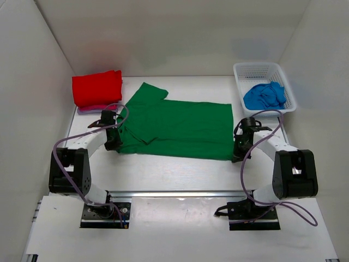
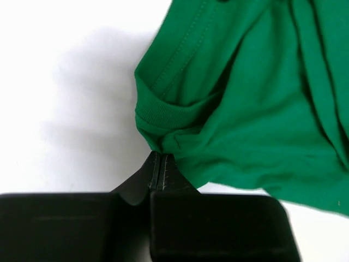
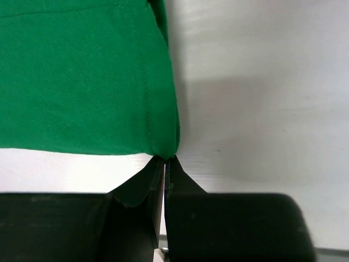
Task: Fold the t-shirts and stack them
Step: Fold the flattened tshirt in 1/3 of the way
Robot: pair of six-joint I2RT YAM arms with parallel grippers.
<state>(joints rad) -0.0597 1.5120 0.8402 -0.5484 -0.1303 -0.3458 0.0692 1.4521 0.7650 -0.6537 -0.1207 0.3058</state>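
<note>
A bright green t-shirt [image 1: 177,128] lies spread across the middle of the table. My left gripper [image 1: 113,143] is shut on its near left corner by the sleeve; in the left wrist view the green cloth [image 2: 240,109] bunches at the fingertips of that gripper [image 2: 158,155]. My right gripper [image 1: 238,155] is shut on the near right hem corner, where the hem [image 3: 82,82] ends at the tips of the gripper [image 3: 166,159]. A folded red t-shirt [image 1: 97,87] rests on a pink one [image 1: 90,108] at the back left. A blue t-shirt [image 1: 264,95] lies crumpled in the basket.
A white mesh basket [image 1: 245,70] stands at the back right corner. White walls close in the table on the left, right and back. Both arm bases sit at the near edge.
</note>
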